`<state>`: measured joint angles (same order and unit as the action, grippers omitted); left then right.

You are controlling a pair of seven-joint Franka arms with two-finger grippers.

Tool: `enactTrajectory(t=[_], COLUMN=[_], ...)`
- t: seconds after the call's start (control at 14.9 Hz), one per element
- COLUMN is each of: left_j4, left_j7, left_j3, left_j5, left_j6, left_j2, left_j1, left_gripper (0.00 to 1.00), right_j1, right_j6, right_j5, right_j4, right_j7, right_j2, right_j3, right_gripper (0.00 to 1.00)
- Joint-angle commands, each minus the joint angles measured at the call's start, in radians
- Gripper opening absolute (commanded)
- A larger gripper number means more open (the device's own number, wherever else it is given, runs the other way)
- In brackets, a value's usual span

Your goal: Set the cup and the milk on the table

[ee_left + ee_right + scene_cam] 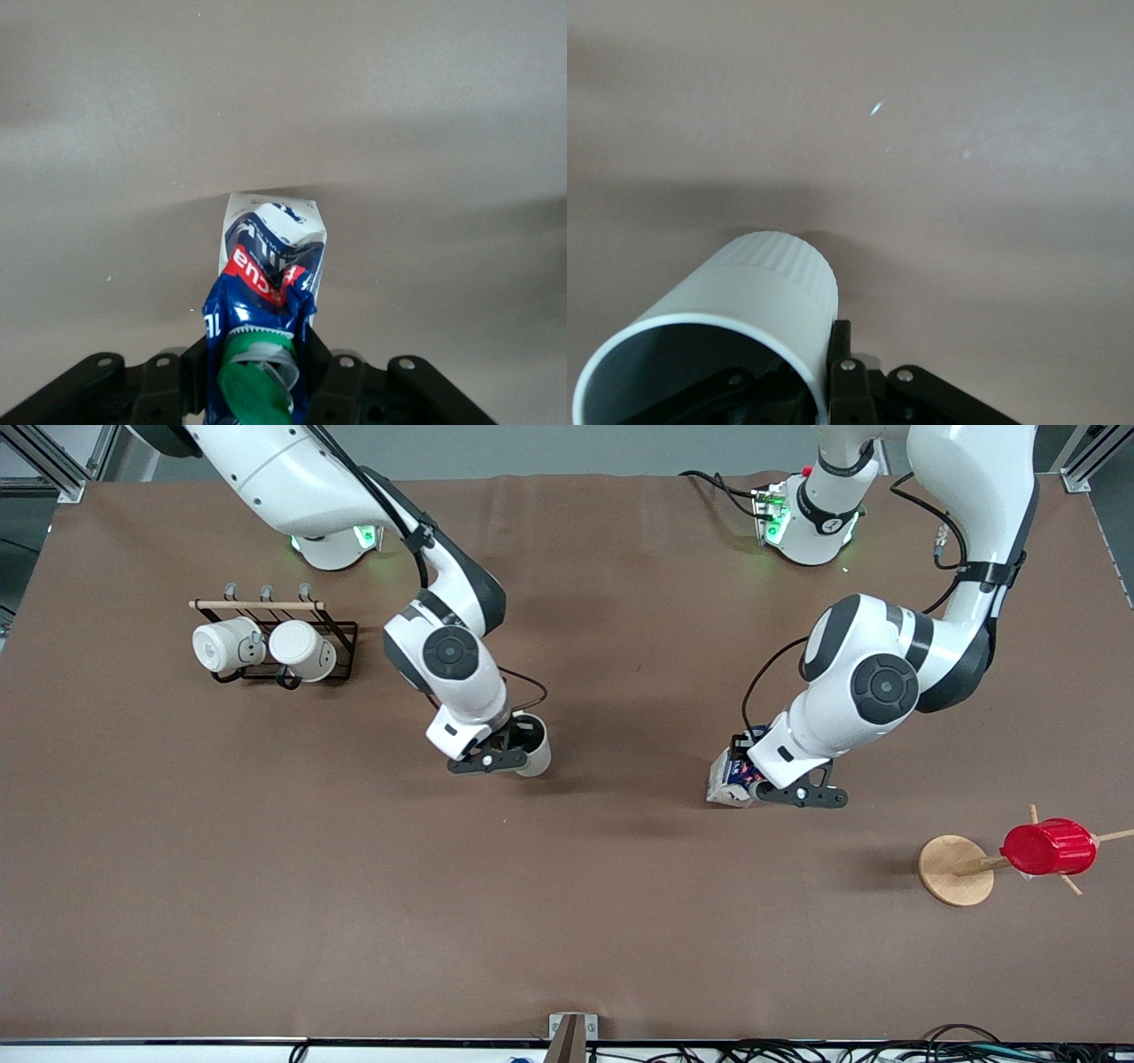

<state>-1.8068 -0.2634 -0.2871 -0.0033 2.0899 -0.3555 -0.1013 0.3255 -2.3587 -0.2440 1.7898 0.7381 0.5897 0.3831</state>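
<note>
Cup (534,755), cream-white with a dark grey inside, sits at the middle of the front view, clamped at its rim by the right gripper (505,751); part of it is hidden by the fingers there. In the right wrist view the cup (731,328) is cut off at the frame's lower edge, its handle and lettering out of sight. At upper left of the front view a black wire rack (341,638) holds two white mugs (228,645). Right of centre, the milk carton (728,778) is pinched at its gable by the left gripper (769,784), its base low over the table (567,921). In the left wrist view the carton (266,310) shows a green cap and white lettering on a crumpled red band that can be partly read. At lower right a red ribbed cup (1049,847) hangs on a wooden peg stand (952,868).
</note>
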Motion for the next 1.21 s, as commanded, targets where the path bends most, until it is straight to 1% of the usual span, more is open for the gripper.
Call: enactTrajectory(t=[0.0,0.07,0.27,0.34,0.4,0.47,0.54,0.6,0.74,0.87,0.94,1.01,1.14], left_j4=[0.013,0.030,0.105,0.136,0.168,0.196,0.226,0.259,0.314,0.409,0.469,0.513,0.550], left_j7=[-0.014,-0.011,-0.008,-0.010,-0.011,-0.016,-0.019,-0.022,-0.048,-0.095,-0.130,-0.172,-0.236], left_j3=[-0.003,-0.001,-0.001,-0.001,-0.001,-0.001,-0.001,-0.001,0.003,0.009,0.016,0.028,0.078], left_j5=[0.019,0.019,0.019,0.020,0.020,0.020,0.020,0.020,0.019,0.020,0.023,0.037,0.058], left_j6=[0.001,0.001,-0.034,-0.057,-0.066,-0.067,-0.067,-0.068,-0.086,-0.129,-0.148,-0.160,-0.166], left_j2=[0.027,0.026,0.015,0.010,-0.003,-0.017,-0.036,-0.055,-0.097,-0.164,-0.210,-0.247,-0.286], left_j1=[0.005,0.003,0.000,-0.006,-0.009,-0.012,-0.014,-0.029,-0.073,-0.119,-0.156,-0.196,-0.291], left_gripper=[0.20,0.20,0.19,0.19,0.19,0.19,0.19,0.18,0.17,0.15,0.14,0.13,0.10], right_j1=[0.010,0.020,0.030,0.030,0.027,0.023,0.021,0.012,-0.041,-0.136,-0.178,-0.206,-0.247], right_j6=[-0.005,-0.004,-0.007,-0.005,-0.005,-0.004,0.001,0.005,0.030,0.128,0.177,0.226,0.306], right_j5=[-0.080,-0.098,-0.101,-0.098,-0.095,-0.092,-0.092,-0.092,-0.090,-0.090,-0.089,-0.089,-0.086], right_j4=[-0.030,-0.039,-0.043,-0.043,-0.043,-0.043,-0.043,-0.043,-0.058,-0.082,-0.087,-0.090,-0.087], right_j7=[0.127,0.157,0.170,0.170,0.173,0.182,0.193,0.194,0.188,0.185,0.182,0.179,0.176], right_j2=[0.047,0.062,0.078,0.079,0.079,0.078,0.075,0.068,0.056,-0.008,-0.031,-0.078,-0.178], right_j3=[0.026,0.026,0.026,0.028,0.028,0.028,0.030,0.045,0.085,0.160,0.184,0.191,0.180], right_gripper=[0.01,0.01,0.03,0.06,0.24,0.66,1.00,1.00,1.00,1.00,1.00,1.00,1.00])
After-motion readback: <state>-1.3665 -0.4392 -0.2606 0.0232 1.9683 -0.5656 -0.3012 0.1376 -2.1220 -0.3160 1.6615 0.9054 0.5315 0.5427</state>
